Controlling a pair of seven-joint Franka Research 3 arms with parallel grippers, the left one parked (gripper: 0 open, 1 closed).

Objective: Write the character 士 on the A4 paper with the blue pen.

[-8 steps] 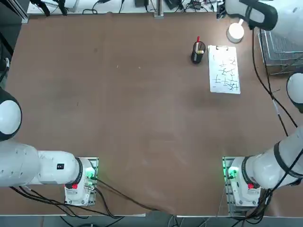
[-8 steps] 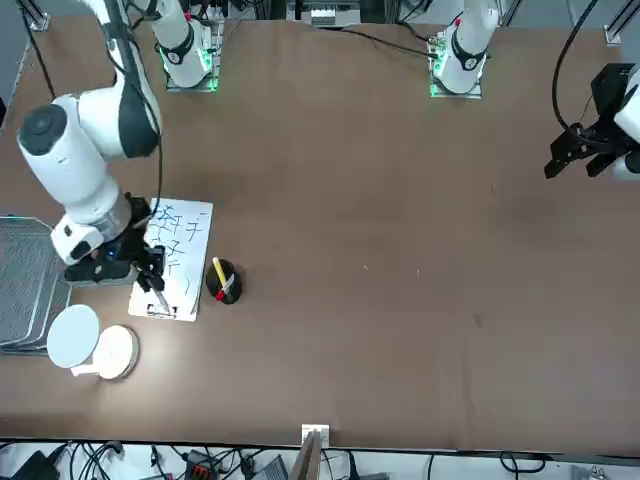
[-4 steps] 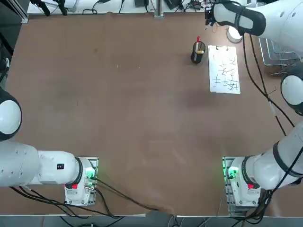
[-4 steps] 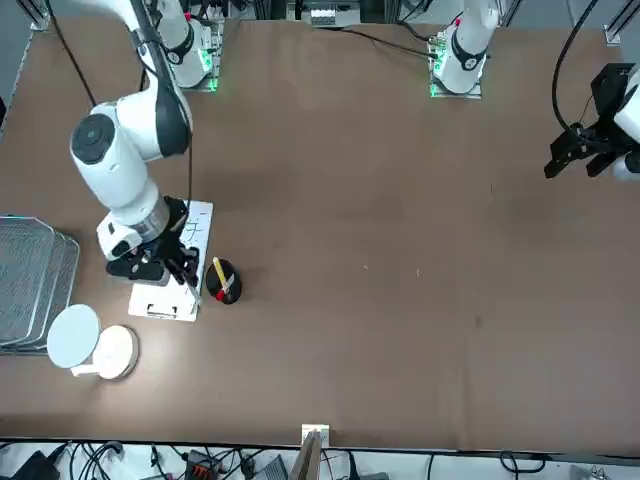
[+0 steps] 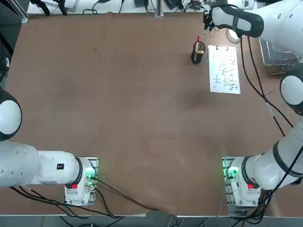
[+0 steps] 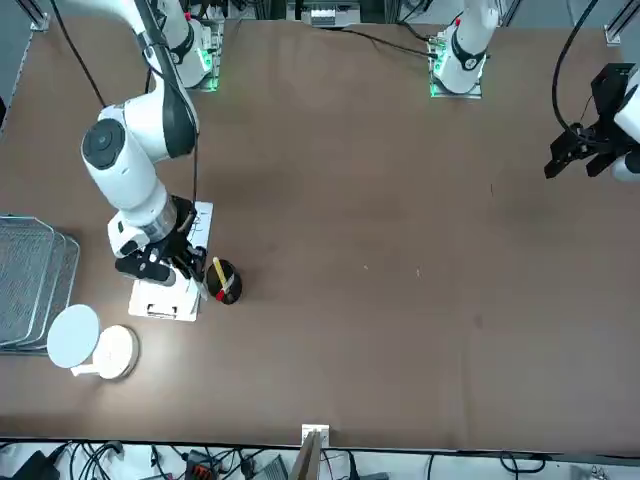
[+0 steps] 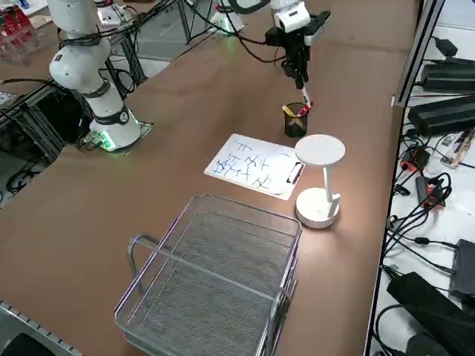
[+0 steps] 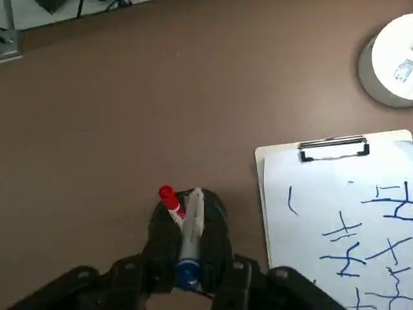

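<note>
— From overhead, leftmost?
— Pen cup (image 5: 194, 55), dark, holding red-topped pen (image 8: 169, 197).
— Next?
— Right gripper (image 8: 191, 276), raised near cup; closed around blue pen (image 8: 192, 232).
— Then?
— A4 paper (image 5: 223, 70), clipped to board (image 8: 260, 155), bearing blue strokes.

a4 paper (image 8: 303, 232), beside the claw (image 8: 188, 274): blue handwritten strokes, several cross-like, no character surely readable
round white lamp (image 8: 384, 48), farther from claw: small label (image 8: 404, 70), unreadable
</note>
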